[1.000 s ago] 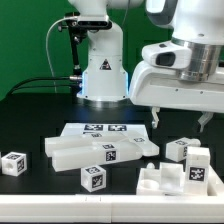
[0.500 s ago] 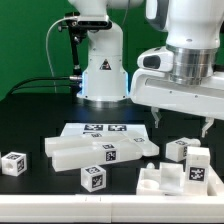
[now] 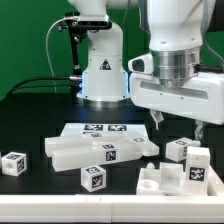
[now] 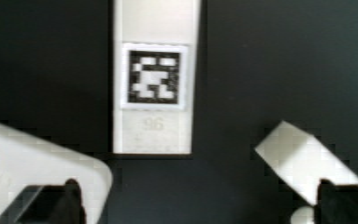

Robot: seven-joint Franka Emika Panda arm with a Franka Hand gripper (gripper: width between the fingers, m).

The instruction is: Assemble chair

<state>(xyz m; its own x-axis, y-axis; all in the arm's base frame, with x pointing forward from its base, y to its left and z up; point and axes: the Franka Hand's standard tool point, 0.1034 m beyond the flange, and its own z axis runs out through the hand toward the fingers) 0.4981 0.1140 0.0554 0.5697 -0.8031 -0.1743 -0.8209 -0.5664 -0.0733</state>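
- While the arm point(image 3: 185, 40) comes in from above with its wrist pointing straight down, the gripper point(image 3: 178, 123) hangs over the black table point(image 3: 40, 120), touching no part.
- The gripper's fingers are released and spread wide, with nothing between them. In the wrist view the gripper point(image 4: 197, 205) shows two dark fingertips point(image 4: 51, 205) well apart, with only bare table between them.
- The marker board point(image 3: 100, 129) lies flat on the table, lower than the hand and toward the exterior view's left of it.
- The chair lies as separate white parts on the table below and around the hand.
- The notched panel point(image 3: 160, 182) rests below the hand, on the side nearer the exterior camera.
- The long bar point(image 3: 80, 152) lies lower than the hand toward the exterior view's left, just in front of the marker board.
- In the wrist view, a narrow bar point(image 4: 155, 110) with one tag stretches away from the gap between the fingertips. One white piece point(image 4: 34, 160) lies near one fingertip and an angled piece point(image 4: 309, 155) near the other.
- The tagged block point(image 3: 198, 166) sits below the hand, nearer the exterior camera.
- The near cube point(image 3: 93, 178) sits in front of the long bar. The far cube point(image 3: 13, 163) sits well apart from the hand, at the exterior view's left.
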